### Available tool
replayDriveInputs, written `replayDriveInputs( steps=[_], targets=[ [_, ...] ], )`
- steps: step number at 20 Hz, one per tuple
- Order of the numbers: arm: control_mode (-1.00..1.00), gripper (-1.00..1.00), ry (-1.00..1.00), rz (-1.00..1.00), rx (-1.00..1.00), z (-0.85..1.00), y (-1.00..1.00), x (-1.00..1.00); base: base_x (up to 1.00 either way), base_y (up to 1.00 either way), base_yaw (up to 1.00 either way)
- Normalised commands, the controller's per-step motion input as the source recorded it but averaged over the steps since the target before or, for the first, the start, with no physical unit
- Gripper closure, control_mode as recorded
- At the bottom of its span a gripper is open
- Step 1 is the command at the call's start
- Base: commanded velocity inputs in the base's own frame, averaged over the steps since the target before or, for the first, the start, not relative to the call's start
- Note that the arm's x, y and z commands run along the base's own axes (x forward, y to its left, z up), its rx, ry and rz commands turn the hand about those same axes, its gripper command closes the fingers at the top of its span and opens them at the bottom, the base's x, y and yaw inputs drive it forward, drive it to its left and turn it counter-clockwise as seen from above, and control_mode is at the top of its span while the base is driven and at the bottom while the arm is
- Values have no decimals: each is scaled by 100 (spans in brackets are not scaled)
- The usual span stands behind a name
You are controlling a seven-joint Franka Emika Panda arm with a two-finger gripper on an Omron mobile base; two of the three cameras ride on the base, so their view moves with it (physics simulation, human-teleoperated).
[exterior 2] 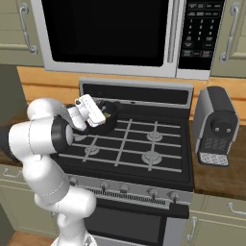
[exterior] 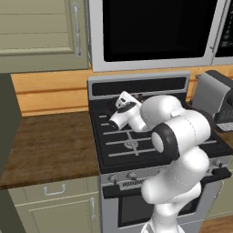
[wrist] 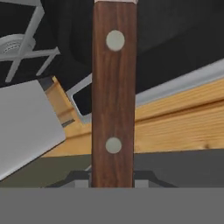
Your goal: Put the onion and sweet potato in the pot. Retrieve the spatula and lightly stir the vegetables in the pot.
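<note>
Spatula (wrist: 113, 96) handle stands clamped between gripper (wrist: 112, 181) jaws.

Arm (exterior: 182, 136) bent forward, fingers (wrist: 78, 179) clamped shut on spatula handle (wrist: 113, 96).

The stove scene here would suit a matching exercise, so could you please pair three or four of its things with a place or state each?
Things:
1. spatula
2. pot
3. coffee machine
4. microwave

Places or states:
A. on the counter right of the stove
B. mounted above the stove
C. gripped by its brown handle in the gripper
D. on the stove's back left burner

Pairs: 1-C, 2-D, 3-A, 4-B
</note>
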Motion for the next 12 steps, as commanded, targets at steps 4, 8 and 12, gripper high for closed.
replayDriveInputs(
  steps=[4, 8, 12],
  targets=[
    [-100, 100, 24, 13, 0, 0, 4, 0, 0, 0, 0],
    [-100, 100, 33, 17, 9, 0, 9, 0, 0, 0, 0],
    [-100, 100, 25, 18, 15, 9, 7, 0, 0, 0, 0]
  ],
)
